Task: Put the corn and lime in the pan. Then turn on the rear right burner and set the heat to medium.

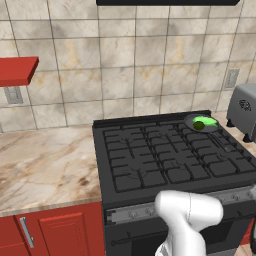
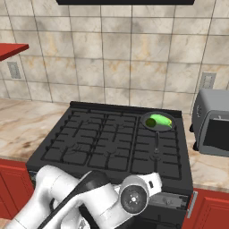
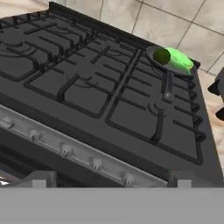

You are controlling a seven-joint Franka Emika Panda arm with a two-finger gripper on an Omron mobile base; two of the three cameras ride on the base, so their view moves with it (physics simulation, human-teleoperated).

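Observation:
The dark grey pan [image 1: 189,120] [image 2: 146,117] [image 3: 151,53] sits on the rear right burner [image 2: 170,134] [image 3: 183,83] of the black stove. Inside it lie the light-green corn [image 1: 208,121] [image 2: 163,120] [image 3: 180,60] and, touching it, the darker round lime [image 1: 199,125] [image 2: 151,122] [image 3: 162,55]. The pan's handle points toward the stove's front. My gripper [image 3: 111,181] hangs low in front of the stove's control panel, far from the pan, open with nothing between its fingertips [image 3: 39,177]. The white arm [image 1: 189,215] [image 2: 89,197] bends in front of the stove.
A row of knobs [image 3: 95,164] [image 1: 132,214] runs along the stove's front panel just ahead of the hand. A grey toaster [image 1: 244,111] [image 2: 214,121] stands on the counter right of the stove. Marble counter [image 1: 45,165] lies left, under a red shelf [image 1: 17,70].

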